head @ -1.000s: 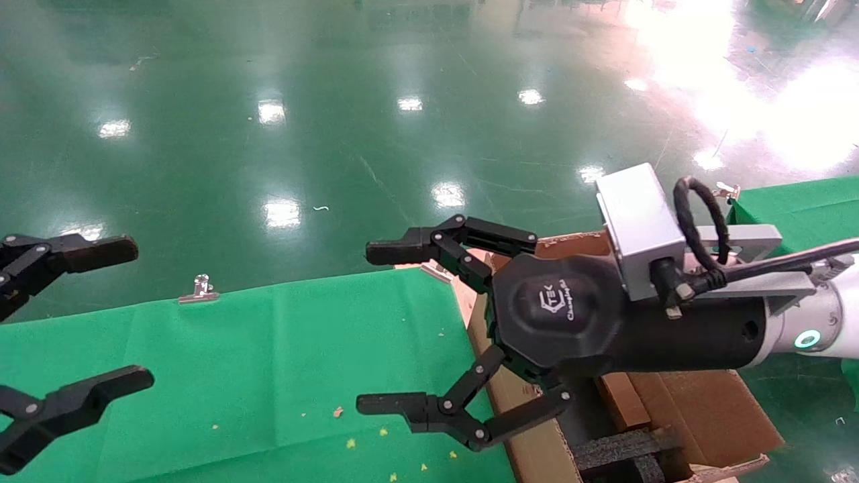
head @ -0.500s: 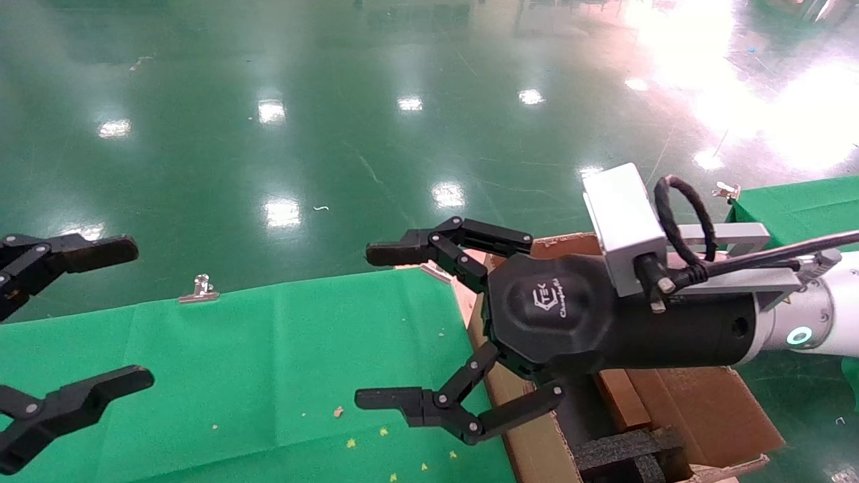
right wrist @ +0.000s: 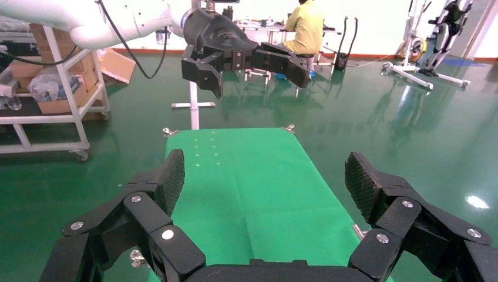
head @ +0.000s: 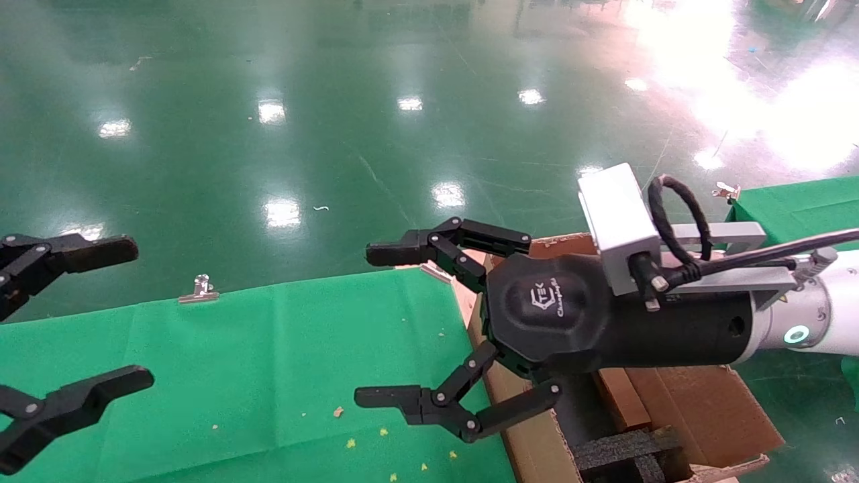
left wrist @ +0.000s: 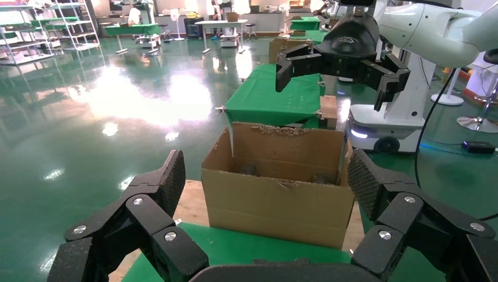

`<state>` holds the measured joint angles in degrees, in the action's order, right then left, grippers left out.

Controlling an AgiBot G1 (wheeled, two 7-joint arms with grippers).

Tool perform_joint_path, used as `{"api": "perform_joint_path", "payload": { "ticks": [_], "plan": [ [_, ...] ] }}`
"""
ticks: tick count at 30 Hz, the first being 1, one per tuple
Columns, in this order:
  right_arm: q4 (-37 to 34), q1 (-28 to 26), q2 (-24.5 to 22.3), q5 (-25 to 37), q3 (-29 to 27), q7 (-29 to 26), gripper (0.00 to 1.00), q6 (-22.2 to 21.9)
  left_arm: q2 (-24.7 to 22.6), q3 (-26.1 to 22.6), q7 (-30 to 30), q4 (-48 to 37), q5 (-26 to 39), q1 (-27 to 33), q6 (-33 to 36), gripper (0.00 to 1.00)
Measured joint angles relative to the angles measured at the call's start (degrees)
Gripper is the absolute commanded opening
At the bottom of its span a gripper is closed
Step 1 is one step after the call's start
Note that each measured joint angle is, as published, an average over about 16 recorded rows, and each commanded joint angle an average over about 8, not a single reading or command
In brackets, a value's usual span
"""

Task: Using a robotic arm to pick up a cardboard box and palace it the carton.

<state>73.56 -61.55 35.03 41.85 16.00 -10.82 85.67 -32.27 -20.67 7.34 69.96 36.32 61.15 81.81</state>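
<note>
My right arm [head: 798, 332], white with a teal ring, reaches left across the carton [head: 698, 409]. Its gripper [head: 374, 325] is open and empty, above the edge where the green table [head: 268, 355] meets the carton. The carton is large and brown, with torn flaps and black foam [head: 624, 449] inside. It also shows in the left wrist view [left wrist: 276, 200]. A narrow brown cardboard piece [head: 621, 399] lies inside it under the arm; I cannot tell whether it is the small cardboard box. My left gripper [head: 129, 314] is open and empty at the far left.
A metal clip [head: 199, 290] holds the green cloth at the table's far edge. A second green table [head: 805, 201] stands at the right, behind the carton. Glossy green floor lies beyond. The right wrist view shows bare green cloth [right wrist: 246, 176] between the fingers.
My right arm has edged slightly to the left over the carton. Both grippers stay open, and the left arm has not moved.
</note>
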Motion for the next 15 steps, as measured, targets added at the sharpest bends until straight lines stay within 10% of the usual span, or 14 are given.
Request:
{"api": "perform_joint_path", "payload": {
  "ticks": [15],
  "plan": [
    [0.02,-0.07,-0.04,0.08,0.12,-0.06,1.00,-0.09,0.00,0.00,0.00,0.00,0.00,0.00,0.00,1.00]
  ]
}}
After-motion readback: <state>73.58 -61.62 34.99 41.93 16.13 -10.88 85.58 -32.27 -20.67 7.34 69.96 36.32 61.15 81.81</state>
